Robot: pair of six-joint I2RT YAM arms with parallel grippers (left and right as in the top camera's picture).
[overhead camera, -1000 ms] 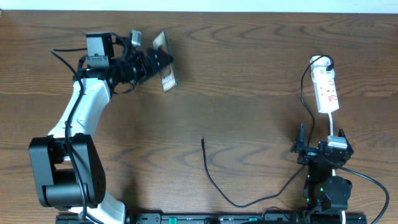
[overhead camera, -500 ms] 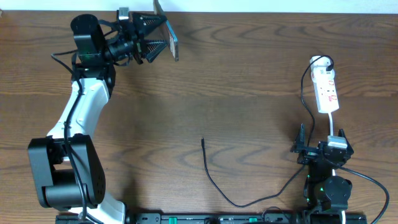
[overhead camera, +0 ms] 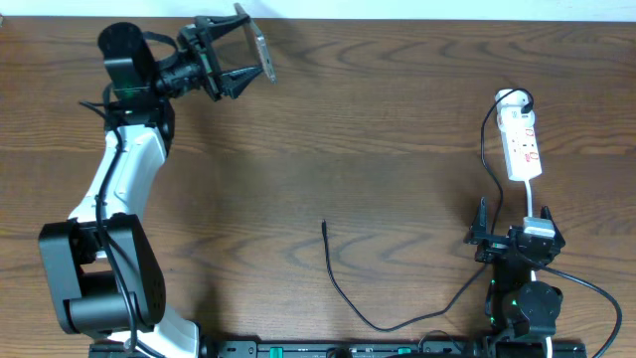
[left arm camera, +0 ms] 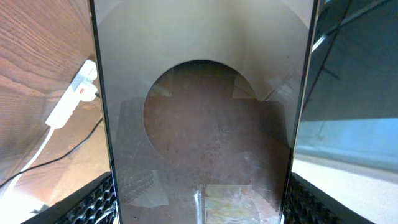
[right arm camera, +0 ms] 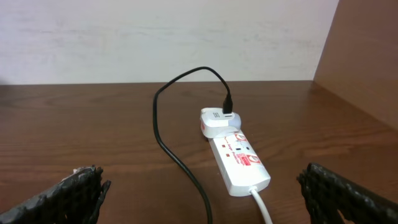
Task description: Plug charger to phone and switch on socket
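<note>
The wooden table [overhead camera: 397, 149] carried all items but the phone. The white left arm [overhead camera: 124, 189] reached from the near left corner to the far left edge of the table. The left gripper [overhead camera: 251, 45] was clamped on the phone [overhead camera: 256, 40], its two fingers pressing on opposite long edges. In the left wrist view the phone filled the frame between the ribbed finger pads [left arm camera: 99, 199]. The phone was off the table surface, seen nearly edge-on from overhead and tilted. The right gripper [right arm camera: 214, 199] sat low at the near right edge of the table, its fingers spread fully apart and holding nothing. The socket [overhead camera: 523, 144] lay flat on the right side of the table, straight ahead of the right gripper and apart from it, and well apart from the left gripper. A white adapter [right arm camera: 217, 121] sat in the far end of the socket with the black charger [overhead camera: 343, 293] cable running out of its top. This cable curved across the near centre of the table. Its plug tip [overhead camera: 324, 225] lay free at mid-table, between the two grippers and touched by neither, well apart from the phone.
</note>
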